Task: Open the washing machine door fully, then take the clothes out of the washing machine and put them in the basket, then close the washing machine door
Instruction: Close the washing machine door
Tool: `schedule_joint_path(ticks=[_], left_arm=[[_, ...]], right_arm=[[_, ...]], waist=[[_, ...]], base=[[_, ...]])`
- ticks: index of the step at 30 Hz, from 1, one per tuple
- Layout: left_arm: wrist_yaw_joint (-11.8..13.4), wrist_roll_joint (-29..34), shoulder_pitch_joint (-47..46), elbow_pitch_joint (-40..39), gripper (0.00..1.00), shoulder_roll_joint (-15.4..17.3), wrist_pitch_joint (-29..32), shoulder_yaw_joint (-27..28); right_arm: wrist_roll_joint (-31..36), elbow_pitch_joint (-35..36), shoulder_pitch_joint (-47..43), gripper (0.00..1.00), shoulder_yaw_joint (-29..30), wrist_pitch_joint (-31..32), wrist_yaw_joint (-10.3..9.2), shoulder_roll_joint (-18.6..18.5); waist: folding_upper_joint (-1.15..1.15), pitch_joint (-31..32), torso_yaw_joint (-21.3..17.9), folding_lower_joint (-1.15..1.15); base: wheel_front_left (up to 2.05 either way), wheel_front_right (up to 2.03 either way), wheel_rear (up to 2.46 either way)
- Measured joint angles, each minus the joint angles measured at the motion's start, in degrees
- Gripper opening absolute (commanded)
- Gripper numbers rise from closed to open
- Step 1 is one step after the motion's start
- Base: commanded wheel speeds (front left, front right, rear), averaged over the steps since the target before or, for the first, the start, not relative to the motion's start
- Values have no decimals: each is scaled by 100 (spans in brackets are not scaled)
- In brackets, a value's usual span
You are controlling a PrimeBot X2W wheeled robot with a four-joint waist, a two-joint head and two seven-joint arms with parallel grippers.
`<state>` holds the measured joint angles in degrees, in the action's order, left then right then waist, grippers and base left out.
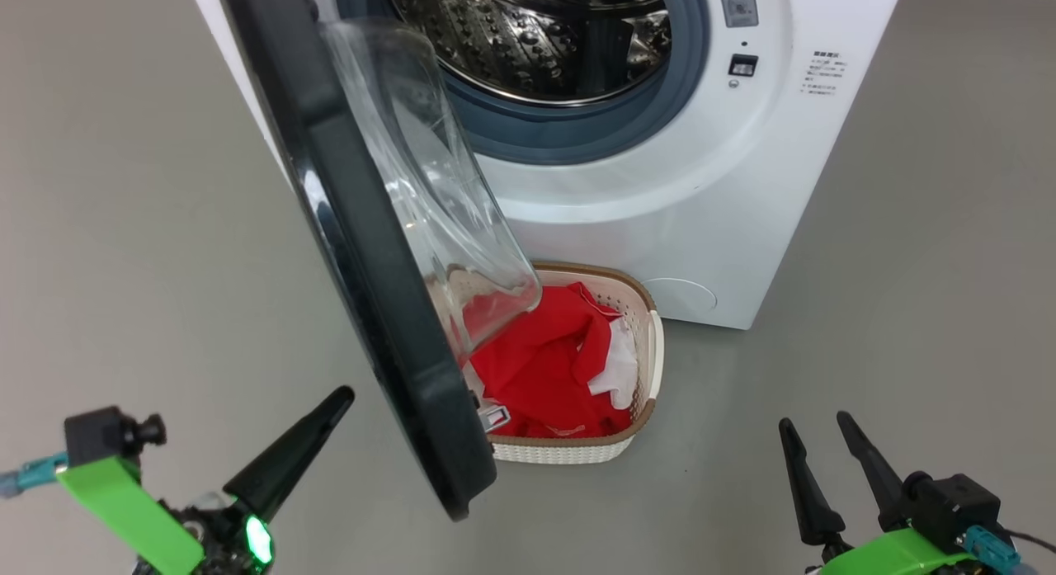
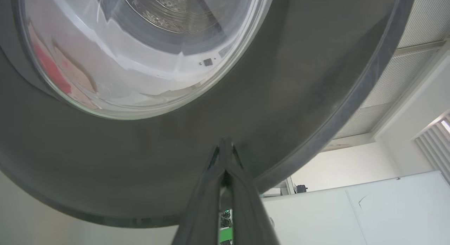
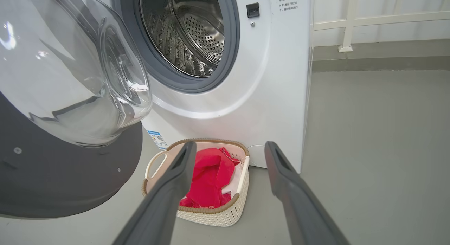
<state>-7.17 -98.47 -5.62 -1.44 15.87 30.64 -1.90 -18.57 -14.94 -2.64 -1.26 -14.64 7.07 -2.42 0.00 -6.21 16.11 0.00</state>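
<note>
Black fingers of the left gripper [image 1: 337,403] are clenched together on nothing and point at the outer face of the washing machine door [image 1: 371,270]. They are close to its dark ring, but whether they touch it cannot be told. The right gripper [image 1: 814,424] hangs spread wide and empty above the floor [image 1: 907,311].

The door stands swung out, its glass bowl overhanging the basket [image 1: 657,352]. It will likely handle as a heavy, rigid, hinged piece with a glossy, slippery rim. A flat push on the broad ring near the free edge looks safer than one on the glass.

Beyond it, the clothes [image 1: 544,360] lie heaped in the basket, soft and light. The basket sits on the floor just before the washing machine [image 1: 701,187]. Farthest, what shows of the drum [image 1: 528,47] looks empty.
</note>
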Motion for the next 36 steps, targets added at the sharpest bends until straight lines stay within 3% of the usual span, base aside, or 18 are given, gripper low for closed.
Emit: schedule_joint_path(ticks=[11,20,27,36], left_arm=[[0,419,-419,73,0,-582,410,213],[1,843,-841,81,0,-856,452,26],[1,1326,-1534,171,0,-992,-129,-403],[1,1675,-2662,871,0,-942,-1245,-864]], right_arm=[[0,30,192,100,-12,0,0,-1],[-1,87,285,100,37,0,0,-2],[-8,157,550,100,64,0,0,-3],[-112,244,786,100,74,0,0,-5]], waist=[[0,-148,-273,0],[0,-335,-600,0],[0,-611,-883,0],[0,-1007,-1313,0]], base=[[0,0,0],[0,0,0],[0,0,0],[0,0,0]])
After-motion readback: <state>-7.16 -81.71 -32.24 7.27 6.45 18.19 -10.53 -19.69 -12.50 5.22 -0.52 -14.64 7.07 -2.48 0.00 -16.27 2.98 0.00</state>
